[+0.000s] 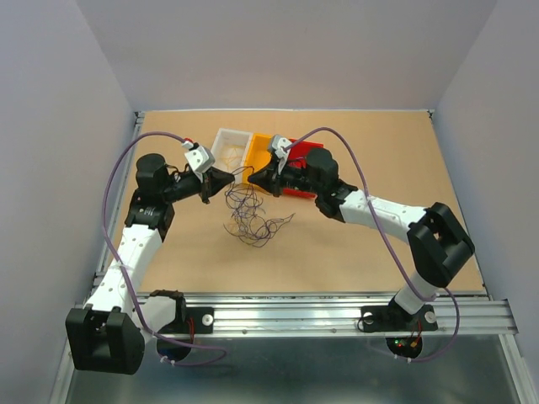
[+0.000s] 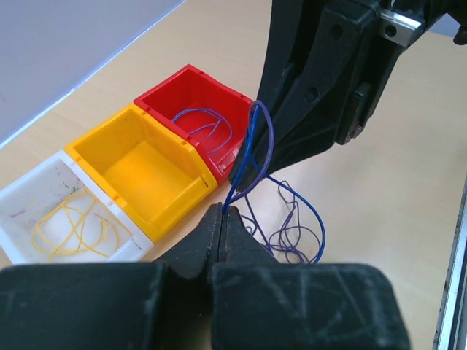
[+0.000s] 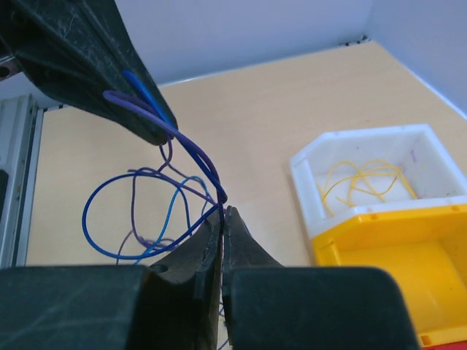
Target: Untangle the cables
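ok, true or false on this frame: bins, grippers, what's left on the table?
1. The white bin holds pale yellow cables. True.
2. The yellow bin holds a blue cable. False: it looks empty; the blue cable lies in the red bin.
3. Both grippers are open. False: the left gripper and the right gripper are each shut on the blue-purple strand that runs between them.
4. A loose tangle lies on the table, nearer the grippers than the arm bases. True.
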Tool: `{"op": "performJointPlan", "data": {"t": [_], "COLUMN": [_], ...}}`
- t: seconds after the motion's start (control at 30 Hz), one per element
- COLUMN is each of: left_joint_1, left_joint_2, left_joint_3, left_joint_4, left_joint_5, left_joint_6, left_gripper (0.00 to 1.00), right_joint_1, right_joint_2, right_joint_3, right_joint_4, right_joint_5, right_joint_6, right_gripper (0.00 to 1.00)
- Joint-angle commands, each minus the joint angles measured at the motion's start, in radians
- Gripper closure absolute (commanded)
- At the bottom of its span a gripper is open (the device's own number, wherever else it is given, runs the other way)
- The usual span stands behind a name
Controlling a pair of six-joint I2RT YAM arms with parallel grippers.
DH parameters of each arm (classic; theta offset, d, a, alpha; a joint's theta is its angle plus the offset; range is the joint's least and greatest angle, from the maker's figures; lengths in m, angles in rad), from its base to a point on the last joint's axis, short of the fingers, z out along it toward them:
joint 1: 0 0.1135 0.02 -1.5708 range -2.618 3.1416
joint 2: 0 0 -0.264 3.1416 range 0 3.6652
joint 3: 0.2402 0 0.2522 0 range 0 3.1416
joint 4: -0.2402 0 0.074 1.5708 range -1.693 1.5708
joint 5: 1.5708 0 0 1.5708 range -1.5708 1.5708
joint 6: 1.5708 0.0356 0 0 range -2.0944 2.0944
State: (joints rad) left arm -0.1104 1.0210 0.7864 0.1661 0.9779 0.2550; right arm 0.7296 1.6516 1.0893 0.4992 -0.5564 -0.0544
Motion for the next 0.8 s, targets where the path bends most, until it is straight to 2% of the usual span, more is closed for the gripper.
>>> {"op": "performJointPlan", "data": {"t": [0.0, 0.1, 0.17, 0.27, 0.3, 0.4, 0.43, 0.5, 0.63, 0.77], "left_joint_1": [-0.003, -0.003, -0.003, -0.002, -0.002, -0.002, -0.002, -0.002, -0.008, -0.067], "left_joint_2": [-0.004, -0.006, -0.006, -0.012, -0.022, -0.048, -0.056, -0.071, -0.120, -0.197], "left_joint_3": [0.053, 0.051, 0.053, 0.045, 0.031, 0.002, -0.003, -0.015, -0.041, -0.076], "left_joint_4": [-0.003, -0.005, -0.005, 0.025, 0.051, 0.090, 0.093, 0.096, 0.090, 0.087], "left_joint_5": [0.057, 0.045, 0.003, -0.097, -0.117, -0.157, -0.159, -0.130, 0.002, -0.004], "left_joint_6": [0.020, 0.033, 0.033, 0.012, 0.001, -0.006, -0.008, -0.008, 0.044, 0.107], "left_gripper": [1.00, 1.00, 0.95, 0.68, 0.51, 0.27, 0.22, 0.15, 0.13, 0.12], "right_joint_1": [0.004, 0.004, 0.004, 0.004, 0.004, 0.004, 0.004, 0.004, 0.005, 0.004], "right_joint_2": [-0.033, -0.064, -0.087, -0.159, -0.206, -0.286, -0.315, -0.380, -0.427, -0.421], "right_joint_3": [-0.055, -0.101, -0.124, -0.173, -0.205, -0.256, -0.272, -0.305, -0.284, -0.223], "right_joint_4": [0.200, 0.257, 0.275, 0.282, 0.282, 0.277, 0.277, 0.266, 0.171, 0.046], "right_joint_5": [0.062, 0.113, 0.182, 0.329, 0.367, 0.443, 0.446, 0.426, 0.377, 0.403], "right_joint_6": [0.039, 0.051, 0.079, 0.099, 0.111, 0.126, 0.128, 0.148, 0.182, 0.231], "right_gripper": [0.99, 0.99, 0.99, 0.99, 0.99, 1.00, 0.99, 0.99, 0.99, 1.00]}}
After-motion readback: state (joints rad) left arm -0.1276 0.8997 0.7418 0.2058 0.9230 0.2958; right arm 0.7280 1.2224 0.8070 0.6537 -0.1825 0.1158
